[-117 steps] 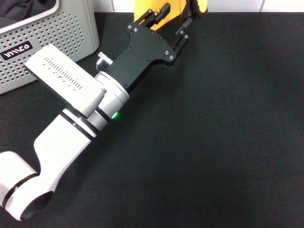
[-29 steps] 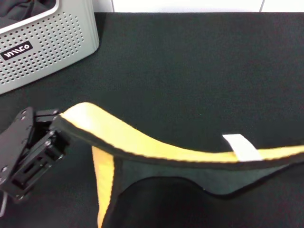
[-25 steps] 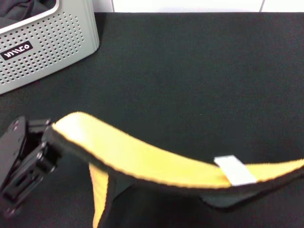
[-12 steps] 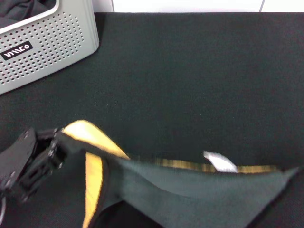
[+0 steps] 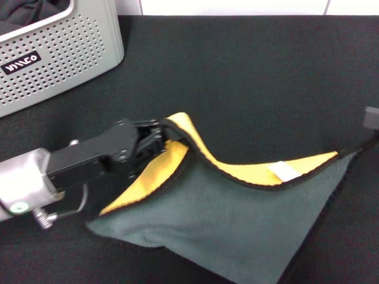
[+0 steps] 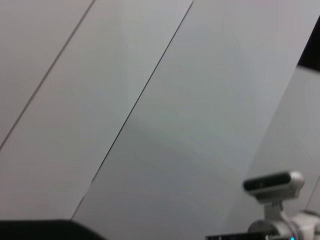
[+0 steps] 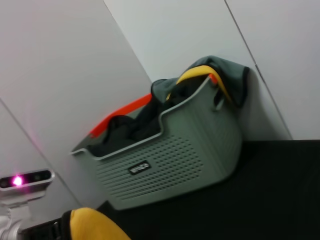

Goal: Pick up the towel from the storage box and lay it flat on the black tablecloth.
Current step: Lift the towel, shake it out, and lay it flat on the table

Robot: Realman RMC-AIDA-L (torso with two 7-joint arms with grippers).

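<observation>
The towel [image 5: 237,219] hangs from both my grippers above the black tablecloth [image 5: 249,71] at the front middle, mostly grey-green face showing. Its far edge is turned over, showing yellow and a small white label [image 5: 284,171]. My left gripper [image 5: 159,137] reaches in from the left and is shut on the towel's raised yellow left corner. At the right edge only a small grey part of my right gripper [image 5: 372,117] shows, just above the towel's right corner. The storage box [image 5: 59,53] stands at the back left. The right wrist view shows the storage box [image 7: 170,165] and a yellow towel corner [image 7: 95,225].
More cloths, dark, grey-green and yellow-edged, hang in and over the storage box in the right wrist view. A white wall runs behind the table. The left wrist view shows only the wall and a camera on the other arm [image 6: 272,182].
The towel, held stretched in the air before, is still held up in the air with its grey-green face showing. My left gripper has moved right and away from the front edge with the corner.
</observation>
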